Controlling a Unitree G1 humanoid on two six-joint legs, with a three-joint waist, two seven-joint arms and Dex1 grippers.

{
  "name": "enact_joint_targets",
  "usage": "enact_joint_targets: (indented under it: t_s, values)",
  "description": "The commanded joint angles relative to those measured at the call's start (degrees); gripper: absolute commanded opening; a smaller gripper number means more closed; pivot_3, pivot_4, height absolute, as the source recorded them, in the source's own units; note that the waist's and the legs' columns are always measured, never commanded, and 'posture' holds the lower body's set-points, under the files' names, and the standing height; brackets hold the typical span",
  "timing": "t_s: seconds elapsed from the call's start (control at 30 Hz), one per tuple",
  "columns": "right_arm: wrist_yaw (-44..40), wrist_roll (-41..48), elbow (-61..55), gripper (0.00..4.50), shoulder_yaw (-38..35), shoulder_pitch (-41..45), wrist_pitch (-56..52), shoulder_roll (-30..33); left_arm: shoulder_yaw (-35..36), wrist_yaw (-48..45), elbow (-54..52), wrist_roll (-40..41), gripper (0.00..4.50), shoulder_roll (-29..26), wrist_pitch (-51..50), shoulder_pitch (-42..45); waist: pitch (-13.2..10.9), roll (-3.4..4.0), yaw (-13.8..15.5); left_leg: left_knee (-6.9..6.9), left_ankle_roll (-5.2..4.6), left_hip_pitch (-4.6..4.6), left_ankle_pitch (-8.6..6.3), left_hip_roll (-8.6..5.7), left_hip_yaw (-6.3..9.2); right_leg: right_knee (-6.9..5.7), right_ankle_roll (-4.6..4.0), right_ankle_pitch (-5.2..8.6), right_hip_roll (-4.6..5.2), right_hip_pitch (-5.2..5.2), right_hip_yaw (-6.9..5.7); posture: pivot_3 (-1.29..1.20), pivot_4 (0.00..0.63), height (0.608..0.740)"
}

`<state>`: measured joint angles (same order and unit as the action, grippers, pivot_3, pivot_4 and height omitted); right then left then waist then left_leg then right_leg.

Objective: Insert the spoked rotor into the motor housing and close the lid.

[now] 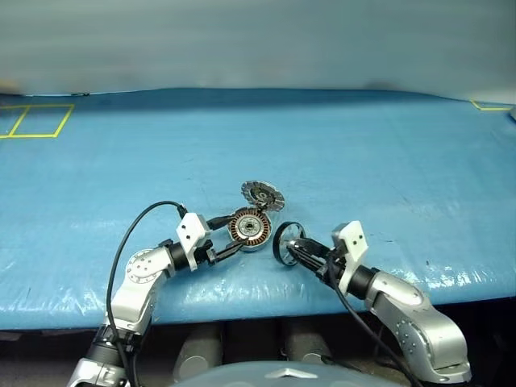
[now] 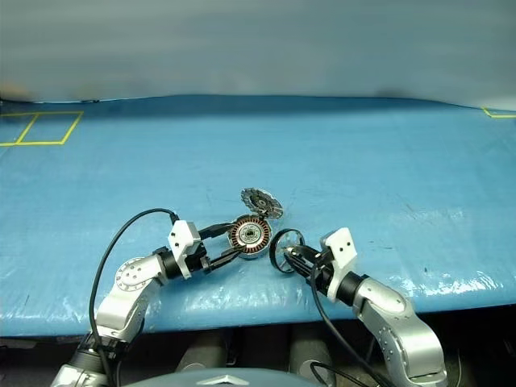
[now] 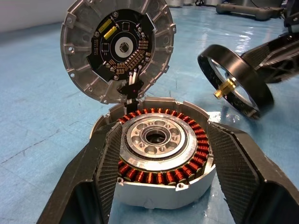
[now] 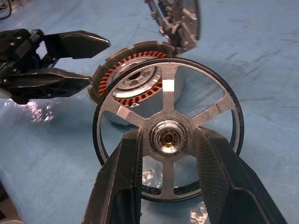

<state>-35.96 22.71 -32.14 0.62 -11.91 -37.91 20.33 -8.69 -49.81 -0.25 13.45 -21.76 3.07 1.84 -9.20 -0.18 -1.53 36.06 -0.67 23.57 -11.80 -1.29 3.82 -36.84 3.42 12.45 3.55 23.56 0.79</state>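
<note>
Rotor (image 1: 288, 240), gripped at its hub by the right gripper (image 1: 300, 251), stands on edge just right of the open motor housing (image 1: 248, 227), with the left gripper (image 1: 228, 235) part open beside it; lid (image 1: 263, 194) tilted back behind.

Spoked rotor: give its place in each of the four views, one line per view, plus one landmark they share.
Left eye view: spoked rotor at lower centre, held by the right gripper, right of the motor housing.
Right eye view: lower centre, right of the housing.
Left wrist view: upper right.
Right wrist view: centre, between the fingers.
Shared landmark: the housing's copper coils.
</note>
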Motion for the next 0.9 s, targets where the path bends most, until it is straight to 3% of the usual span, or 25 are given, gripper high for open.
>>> enact_joint_targets:
  t_s: [0.03,0.3,0.57,0.9]
  values:
    - [-0.3,1.2,-5.0,1.28,1.2,2.0,2.1,1.0,0.8,0.2,-2.1,-0.4,3.11,-1.6,0.1,-0.4,0.0,-0.02,0.1,0.01,0.00,-0.01,0.00,0.01,0.01,0.00,0.00,0.00,0.00,-0.01,-0.01,0.00,0.150,0.740]
    - [-0.4,4.4,-7.4,1.28,5.4,9.1,0.8,1.0,2.6,1.7,-4.4,0.8,3.11,-3.0,-0.5,-2.7,0.0,-0.08,0.5,0.01,0.01,0.02,0.00,0.02,0.09,0.01,-0.01,0.00,0.02,0.01,-0.03,0.00,0.150,0.740]
    - [1.5,1.9,0.0,1.28,9.4,15.6,1.0,0.4,1.8,3.2,-6.0,0.6,3.11,-2.5,-0.3,-4.6,0.0,-0.09,0.8,0.03,0.01,0.01,0.00,-0.02,0.09,0.01,-0.02,0.00,0.05,-0.01,-0.03,0.00,0.150,0.740]
    - [2.7,-0.5,3.1,1.28,11.1,17.3,1.8,1.1,1.2,4.2,-7.1,0.5,3.11,-1.8,-0.9,-5.2,0.0,-0.09,0.8,0.02,0.01,0.02,0.00,-0.05,0.08,0.01,-0.02,-0.01,0.04,-0.01,-0.04,0.00,0.150,0.740]
